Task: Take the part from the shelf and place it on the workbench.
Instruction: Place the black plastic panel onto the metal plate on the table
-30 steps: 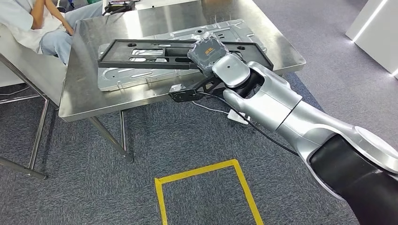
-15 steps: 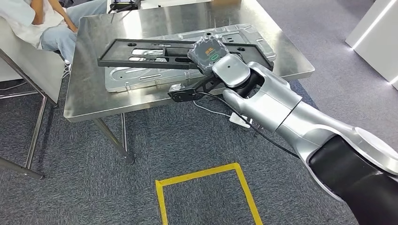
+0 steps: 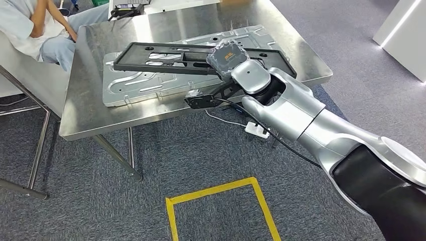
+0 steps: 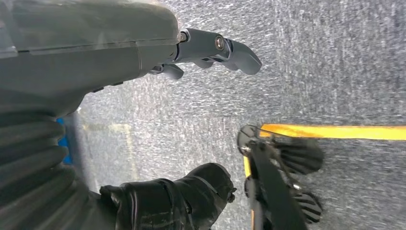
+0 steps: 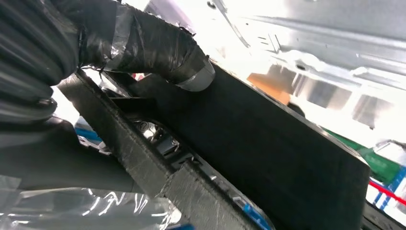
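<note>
The part is a long flat black frame (image 3: 171, 56) with cut-outs. My right hand (image 3: 228, 57) grips it a little right of its middle and holds it level over the steel workbench (image 3: 90, 115), above a silver stamped metal panel (image 3: 130, 85) lying there. In the right wrist view the thumb (image 5: 158, 48) presses on the black frame (image 5: 268, 158), with the shiny panel (image 5: 335, 43) beyond. My left hand (image 4: 191, 124) hangs over grey carpet, its fingers (image 4: 225, 48) apart with nothing between them.
A person (image 3: 35, 30) sits at the workbench's far left corner. The person's metal chair frame (image 3: 30, 130) stands at the left. Yellow tape (image 3: 221, 188) marks a rectangle on the carpet in front of me. A white power strip (image 3: 256, 129) and cable lie under the bench edge.
The camera has shifted, so the bench sits differently in the picture. The black frame has moved a little to the right and farther over the panel in my right hand.
</note>
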`<control>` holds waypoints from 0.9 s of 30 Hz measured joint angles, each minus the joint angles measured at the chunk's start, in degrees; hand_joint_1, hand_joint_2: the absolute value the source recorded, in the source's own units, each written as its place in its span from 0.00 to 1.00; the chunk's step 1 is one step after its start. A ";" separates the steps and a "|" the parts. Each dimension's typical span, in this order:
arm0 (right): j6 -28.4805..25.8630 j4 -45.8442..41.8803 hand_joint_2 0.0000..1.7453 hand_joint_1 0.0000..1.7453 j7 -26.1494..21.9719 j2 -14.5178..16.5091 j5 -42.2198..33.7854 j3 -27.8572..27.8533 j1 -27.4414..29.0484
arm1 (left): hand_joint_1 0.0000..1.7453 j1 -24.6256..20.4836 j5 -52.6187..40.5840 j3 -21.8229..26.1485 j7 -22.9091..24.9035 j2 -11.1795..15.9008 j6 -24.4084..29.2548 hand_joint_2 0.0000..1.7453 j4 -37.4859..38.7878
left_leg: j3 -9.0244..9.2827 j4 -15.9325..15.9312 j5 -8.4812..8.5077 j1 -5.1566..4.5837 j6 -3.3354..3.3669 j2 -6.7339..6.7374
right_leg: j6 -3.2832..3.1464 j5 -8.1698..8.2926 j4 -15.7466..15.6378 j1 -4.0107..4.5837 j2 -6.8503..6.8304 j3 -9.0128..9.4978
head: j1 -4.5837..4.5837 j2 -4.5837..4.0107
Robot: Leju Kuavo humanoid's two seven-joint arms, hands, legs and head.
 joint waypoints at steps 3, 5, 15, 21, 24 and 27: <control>-0.03 0.10 1.00 1.00 0.00 0.00 0.00 0.00 0.25 | 0.00 0.12 1.06 0.00 0.00 0.02 -0.02 1.00 0.00 | 3.01 -8.78 6.35 0.01 0.17 0.02 | 0.36 -0.89 0.33 -0.06 0.11 0.82 | 0.01 0.00; -0.03 0.15 1.00 1.00 0.00 -0.01 0.01 -0.01 0.16 | 0.00 0.03 2.30 0.06 -0.11 0.02 -0.11 1.00 0.00 | 5.60 -14.41 8.19 -0.27 0.69 -0.01 | 0.83 -1.31 0.44 0.10 0.14 1.00 | -0.06 0.00; -0.13 0.57 1.00 1.00 -0.25 -0.60 0.09 -0.01 0.82 | 0.00 -0.01 1.88 0.09 -1.11 -0.07 -0.39 1.00 0.00 | 7.78 -16.35 7.07 -0.21 3.74 0.09 | 2.50 -7.23 16.49 0.27 -0.14 -8.10 | 0.32 0.00; -0.17 0.70 1.00 1.00 -0.25 -0.84 0.13 -0.01 0.77 | 0.00 0.03 1.87 0.09 -1.12 -0.10 -0.45 1.00 0.00 | 8.42 -15.13 5.27 -0.50 2.65 -0.27 | 1.44 0.80 1.11 0.66 -0.16 -1.97 | 0.27 0.01; -0.19 0.71 1.00 1.00 -0.24 -0.85 0.14 -0.01 0.74 | 0.00 0.03 1.87 0.09 -1.13 -0.14 -0.46 1.00 0.00 | 8.52 -15.17 4.92 -0.49 1.80 -0.21 | 0.92 0.65 0.48 0.52 -0.04 -1.43 | 0.21 0.01; -0.21 0.72 1.00 1.00 -0.15 -0.87 0.17 -0.01 0.64 | 0.00 0.04 1.75 0.09 -1.07 -0.20 -0.32 1.00 0.00 | 5.81 -9.29 1.91 -0.19 0.84 -0.02 | 0.15 0.54 -0.20 0.15 -0.06 -0.51 | -0.07 0.00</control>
